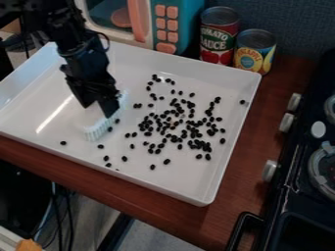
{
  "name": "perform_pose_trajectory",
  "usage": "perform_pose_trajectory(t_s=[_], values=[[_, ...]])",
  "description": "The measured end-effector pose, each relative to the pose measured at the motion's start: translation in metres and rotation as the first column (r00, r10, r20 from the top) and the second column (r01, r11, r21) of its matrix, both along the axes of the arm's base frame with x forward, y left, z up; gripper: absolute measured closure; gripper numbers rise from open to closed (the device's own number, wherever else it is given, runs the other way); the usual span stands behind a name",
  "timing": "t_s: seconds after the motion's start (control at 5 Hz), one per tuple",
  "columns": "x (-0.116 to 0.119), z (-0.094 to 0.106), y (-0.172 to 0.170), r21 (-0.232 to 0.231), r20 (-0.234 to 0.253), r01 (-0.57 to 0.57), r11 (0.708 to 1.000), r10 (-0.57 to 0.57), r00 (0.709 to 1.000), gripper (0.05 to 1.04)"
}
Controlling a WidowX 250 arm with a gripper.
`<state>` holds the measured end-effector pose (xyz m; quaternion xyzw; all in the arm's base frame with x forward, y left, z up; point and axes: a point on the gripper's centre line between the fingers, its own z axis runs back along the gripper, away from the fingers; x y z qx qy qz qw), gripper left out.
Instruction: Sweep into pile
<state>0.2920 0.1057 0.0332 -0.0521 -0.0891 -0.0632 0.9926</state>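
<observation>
The black gripper (103,105) hangs over the left half of the white tray (62,83), shut on a white brush. Pale bristles of the brush (99,128) point down at the tray floor, running from beside the gripper toward the lower left. Black beans (173,122) lie scattered over the middle and right of the tray, densest right of centre. A few stray beans are near the bristles, along the front side and by the right wall. The gripper covers the brush's upper part.
Behind the tray stand a toy microwave (154,22) and two cans, a tomato sauce can (218,37) and a pineapple can (255,51). A black stove (294,181) with knobs is at the right. Brown wooden counter (229,206) borders the tray's front and right sides.
</observation>
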Motion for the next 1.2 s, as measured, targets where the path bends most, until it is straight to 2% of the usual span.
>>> perform_pose_trajectory(t_s=[0.4,0.8,1.0,1.2], values=[[0.005,-0.001,-0.024,-0.007,0.019,-0.043,0.999,0.043,0.999,0.371],[0.011,-0.001,-0.044,-0.060,0.023,-0.108,0.992,0.110,0.994,0.371],[0.011,0.000,-0.057,-0.096,-0.003,-0.134,0.986,0.135,0.991,0.371],[0.013,0.008,-0.073,-0.125,-0.004,-0.141,0.982,0.142,0.990,0.371]])
